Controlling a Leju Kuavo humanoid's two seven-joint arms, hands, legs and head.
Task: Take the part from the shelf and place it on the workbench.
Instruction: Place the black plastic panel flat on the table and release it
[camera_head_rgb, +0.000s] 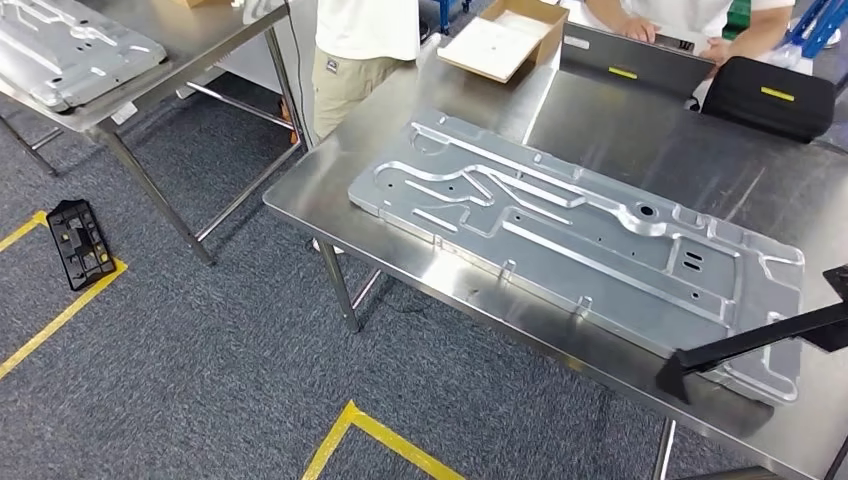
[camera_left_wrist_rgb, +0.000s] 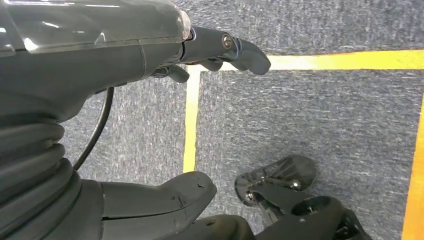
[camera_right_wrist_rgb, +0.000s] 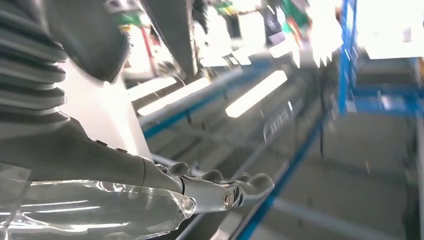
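- The grey carpet floor (camera_head_rgb: 200, 370) has a short, speckled pile and is marked with strips of yellow tape (camera_head_rgb: 380, 435) in front of the workbench.
- The workbench (camera_head_rgb: 620, 130) is brushed stainless steel on thin steel legs, and its top is smooth and reflective.
- A stamped metal panel (camera_head_rgb: 560, 235) lies flat across the middle of the workbench. It is long, silver-grey and matte, with raised ribs, pressed channels and small holes.
- A second steel table (camera_head_rgb: 190, 45) stands well to the left of the workbench and carries a similar ribbed panel (camera_head_rgb: 70, 50).
- Two people stand at the far side of the workbench, one person (camera_head_rgb: 365, 40) at its far left corner and another person (camera_head_rgb: 690, 15) at its far right.
- A black padded case (camera_head_rgb: 770, 95) and an open cardboard box (camera_head_rgb: 500, 40) sit on the far edge of the workbench.
- The black part (camera_head_rgb: 750, 345), a slim, straight bar with a wedge-shaped tip, comes in from the right above the workbench's near right corner and crosses the panel's end. What holds it is out of frame.
- A black latticed plastic piece (camera_head_rgb: 78, 243) lies on the floor well left of the workbench, on a tape line.
- The left hand (camera_left_wrist_rgb: 125, 60) hangs over the carpet, its dark fingers (camera_left_wrist_rgb: 245, 52) apart from its thumb (camera_left_wrist_rgb: 170, 192) and holding nothing.
- The right hand (camera_right_wrist_rgb: 150, 185) has its fingers (camera_right_wrist_rgb: 250, 182) side by side in mid-air. It is not gripping anything.
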